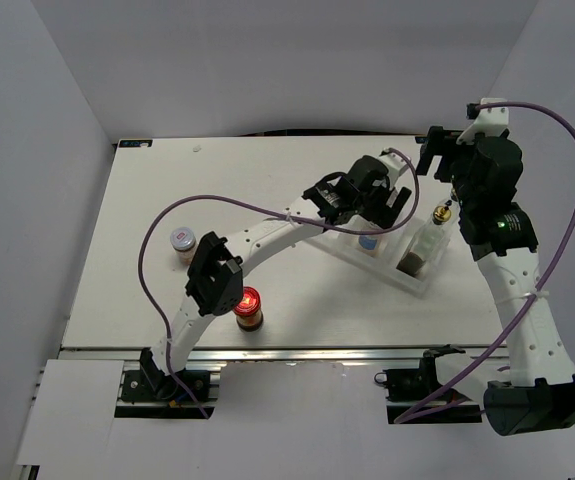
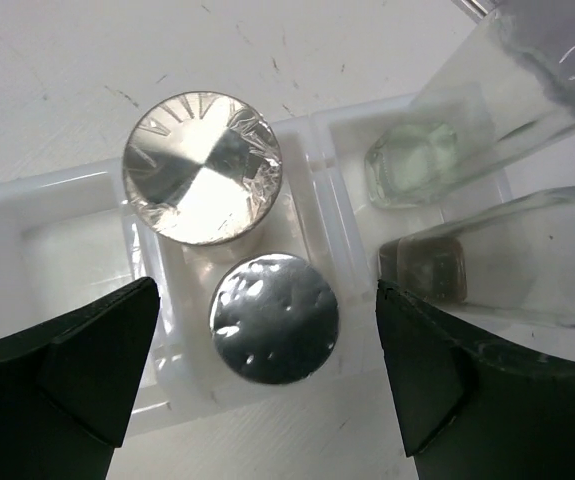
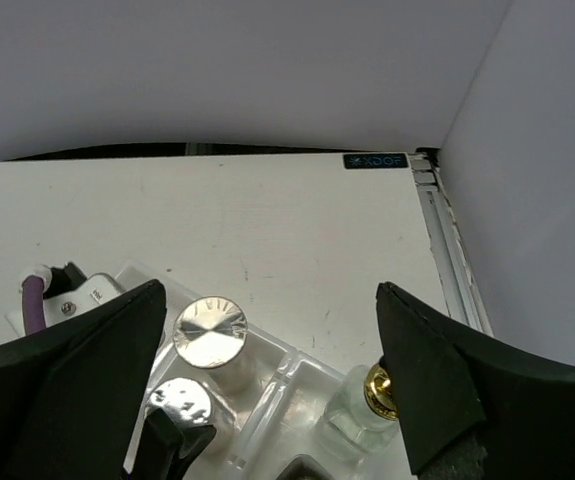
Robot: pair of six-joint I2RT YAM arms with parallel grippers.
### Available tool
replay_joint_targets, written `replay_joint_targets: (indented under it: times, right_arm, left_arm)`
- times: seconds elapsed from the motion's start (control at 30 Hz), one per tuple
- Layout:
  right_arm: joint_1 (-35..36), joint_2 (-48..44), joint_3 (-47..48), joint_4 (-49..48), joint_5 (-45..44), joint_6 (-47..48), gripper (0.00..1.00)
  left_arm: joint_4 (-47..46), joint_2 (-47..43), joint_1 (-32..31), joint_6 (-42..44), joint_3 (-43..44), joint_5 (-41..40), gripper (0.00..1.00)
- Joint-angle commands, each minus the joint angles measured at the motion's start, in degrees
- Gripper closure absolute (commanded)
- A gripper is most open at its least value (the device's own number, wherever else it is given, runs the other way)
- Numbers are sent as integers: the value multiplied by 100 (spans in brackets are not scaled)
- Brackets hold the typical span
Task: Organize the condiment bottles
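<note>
Silver-lidded jars (image 2: 273, 318) below spread left fingers (image 2: 67, 370); right fingers (image 3: 447, 390) apart; tall bottles (image 2: 497, 260) cropped, perhaps touching.

Arm construction and cabling
The left arm (image 1: 267, 238) and right arm (image 1: 527, 320) are built of white segments with black joints; a purple cable (image 1: 162, 225) is routed along each; the left gripper (image 1: 369, 212) and right gripper (image 1: 445, 160) are black.

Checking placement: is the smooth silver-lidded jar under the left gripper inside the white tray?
Inside. The smooth silver-lidded jar sits within the white tray's middle compartment, beside the faceted silver-lidded jar; left gripper open above it.
</note>
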State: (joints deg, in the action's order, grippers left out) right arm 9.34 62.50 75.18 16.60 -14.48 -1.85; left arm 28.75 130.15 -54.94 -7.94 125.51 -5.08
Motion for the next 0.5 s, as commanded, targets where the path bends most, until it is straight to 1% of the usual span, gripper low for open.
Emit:
replay_joint_targets:
  times: [0.0, 0.03, 0.1, 0.13, 0.17, 0.2, 0.27, 0.3, 0.33, 0.37, 0.4, 0.47]
  right_arm:
    - [-29, -36, 181, -113, 849, 341, 11]
    - [-29, -27, 199, -87, 1198, 352, 10]
    - [-29, -1, 234, -43, 1612, 386, 11]
    - [-20, 25, 252, -34, 1980, 378, 11]
    - [-20, 43, 287, 27, 2141, 378, 11]
    - [-12, 60, 330, 62, 2334, 395, 11]
    - [-12, 34, 419, 124, 2774, 448, 11]
    - [-12, 17, 436, 115, 2914, 466, 11]
    - [-3, -9, 445, 89, 3151, 449, 11]
    - [6, -10, 454, 54, 3301, 448, 10]
    - [23, 8, 471, 10, 3424, 422, 11]
    - [207, 183, 664, 106, 3505, 430, 10]
  left_arm:
    - [315, -762, -8, 223, 97, -274, 2]
    - [333, -998, -8, 223, -69, -335, 2]
    - [350, -1254, -8, 232, -237, -589, 2]
    - [307, -1394, 9, 215, -542, -721, 2]
    - [245, -1718, 27, 197, -754, -844, 2]
    - [167, -1886, 62, 136, -965, -1141, 2]
    - [52, -2307, 246, 39, -1500, -1372, 2]
    - [34, -2431, 351, -101, -1651, -1442, 2]
    - [-10, -2572, 622, -180, -1818, -1486, 2]
    - [-45, -2695, 790, -268, -2177, -1487, 2]
    - [-124, -2957, 1131, -460, -2354, -1504, 2]
    - [-168, -3196, 1458, -655, -2697, -1610, 2]
